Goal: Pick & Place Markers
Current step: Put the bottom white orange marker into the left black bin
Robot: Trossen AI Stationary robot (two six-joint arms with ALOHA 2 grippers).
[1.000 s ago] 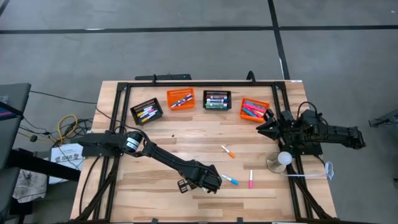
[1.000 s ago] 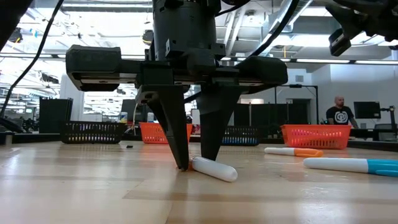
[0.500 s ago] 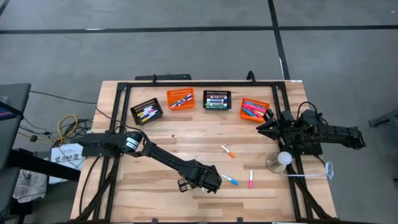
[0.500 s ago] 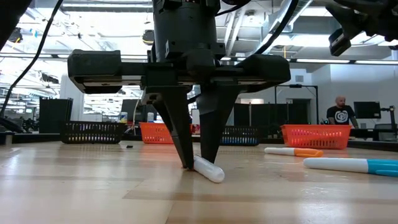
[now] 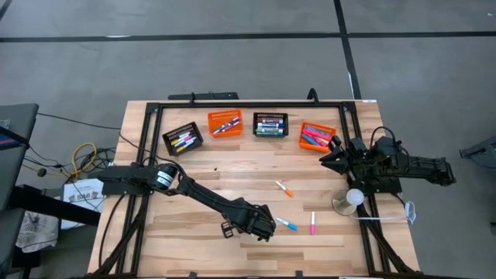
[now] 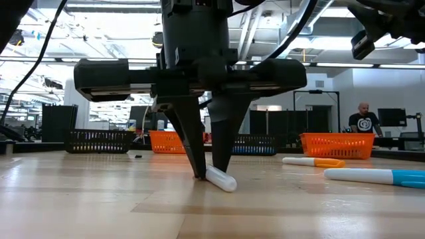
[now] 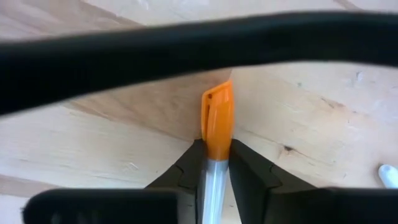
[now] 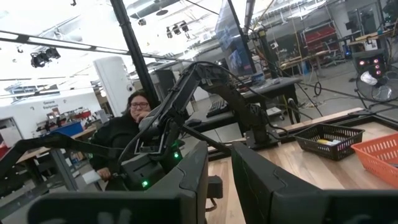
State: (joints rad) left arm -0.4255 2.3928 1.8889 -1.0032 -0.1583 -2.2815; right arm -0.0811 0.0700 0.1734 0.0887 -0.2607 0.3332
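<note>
Left wrist view: left gripper (image 7: 216,171) clamped across slim white-barrelled marker with orange cap (image 7: 217,118), flat on pale wooden table (image 7: 74,149) near front edge. Light, stiff, smooth plastic, probably prone to rolling; best pinched mid-barrel, square across. Low view gives white tail (image 6: 221,179) touching wood, cap colour hidden there. Right gripper (image 8: 219,180) parked at right edge by orange mesh basket (image 5: 317,136), fingers nearly together, empty.

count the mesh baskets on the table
4, in a row along the table's far side: a black basket leftmost, then an orange basket, a second black basket, and a second orange basket rightmost. None looks hidden.
</note>
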